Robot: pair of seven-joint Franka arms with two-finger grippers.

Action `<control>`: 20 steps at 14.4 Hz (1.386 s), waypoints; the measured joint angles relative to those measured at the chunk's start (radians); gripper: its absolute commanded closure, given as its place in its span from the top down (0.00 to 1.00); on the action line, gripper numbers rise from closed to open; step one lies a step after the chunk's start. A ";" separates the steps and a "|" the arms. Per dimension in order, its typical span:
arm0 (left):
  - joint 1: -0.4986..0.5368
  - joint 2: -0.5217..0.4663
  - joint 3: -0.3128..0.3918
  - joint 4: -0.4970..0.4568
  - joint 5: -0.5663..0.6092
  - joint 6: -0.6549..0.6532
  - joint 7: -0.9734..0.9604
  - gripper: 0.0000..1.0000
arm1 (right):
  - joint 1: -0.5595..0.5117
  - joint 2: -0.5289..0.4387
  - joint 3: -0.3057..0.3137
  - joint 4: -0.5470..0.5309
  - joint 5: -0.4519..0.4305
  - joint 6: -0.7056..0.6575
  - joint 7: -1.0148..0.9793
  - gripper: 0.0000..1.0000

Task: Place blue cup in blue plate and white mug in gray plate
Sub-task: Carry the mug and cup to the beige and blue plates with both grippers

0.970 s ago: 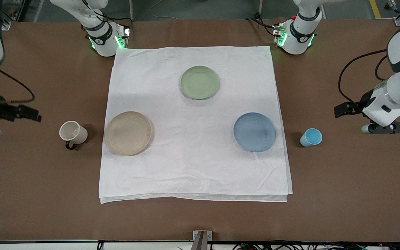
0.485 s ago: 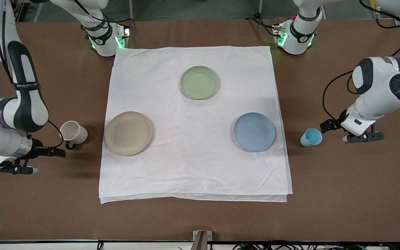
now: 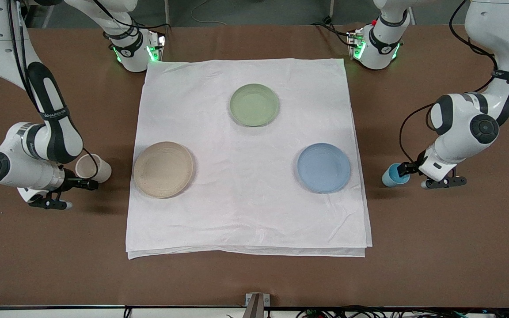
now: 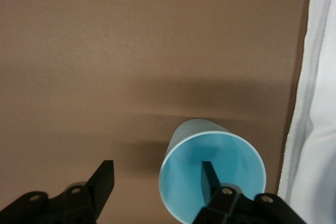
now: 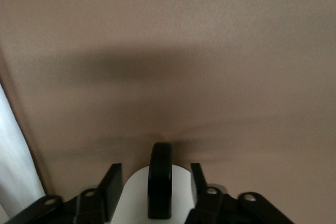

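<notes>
The blue cup stands upright on the brown table beside the cloth, toward the left arm's end. My left gripper is open over it. In the left wrist view one finger is inside the blue cup and the other is outside; the gripper straddles the cup's wall. The white mug stands beside the gray plate, toward the right arm's end. My right gripper is open around its dark handle, which sits between the fingers. The blue plate is empty.
A pale green plate lies on the white cloth, farther from the front camera than the other two plates. The cloth's edge shows in the left wrist view and in the right wrist view. Both arm bases stand at the table's far edge.
Both arms swung in and came down. The right gripper moved up to the white mug and now flanks its handle. The left gripper moved onto the blue cup's rim.
</notes>
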State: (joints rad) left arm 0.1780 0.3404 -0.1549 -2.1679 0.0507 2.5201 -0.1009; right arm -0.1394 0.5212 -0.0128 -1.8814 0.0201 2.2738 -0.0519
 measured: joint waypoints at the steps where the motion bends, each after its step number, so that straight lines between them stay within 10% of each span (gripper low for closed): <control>1: -0.001 0.010 0.000 0.000 0.000 0.003 0.000 0.04 | 0.000 -0.004 0.001 -0.007 0.000 0.000 0.000 0.00; 6: -0.001 -0.010 -0.019 0.019 0.000 -0.008 -0.004 0.00 | 0.006 -0.053 0.014 0.040 0.012 -0.128 0.062 0.00; 10: -0.006 -0.140 -0.176 0.043 0.000 -0.194 -0.199 0.00 | 0.128 -0.132 0.042 0.118 0.068 -0.288 0.317 0.00; 17: -0.056 -0.115 -0.329 0.012 0.000 -0.209 -0.513 0.03 | 0.372 -0.119 0.043 -0.054 0.113 -0.030 0.538 0.03; 19: -0.076 -0.069 -0.329 0.010 0.000 -0.162 -0.570 0.05 | 0.372 -0.113 0.037 -0.085 0.093 0.012 0.538 0.30; 20: -0.088 -0.046 -0.329 0.010 0.000 -0.131 -0.595 0.09 | 0.371 -0.110 0.032 -0.091 0.090 0.016 0.536 0.87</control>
State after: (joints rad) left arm 0.0903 0.2945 -0.4840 -2.1581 0.0508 2.3891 -0.6957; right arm 0.2314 0.4108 0.0196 -1.9726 0.1097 2.2896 0.4845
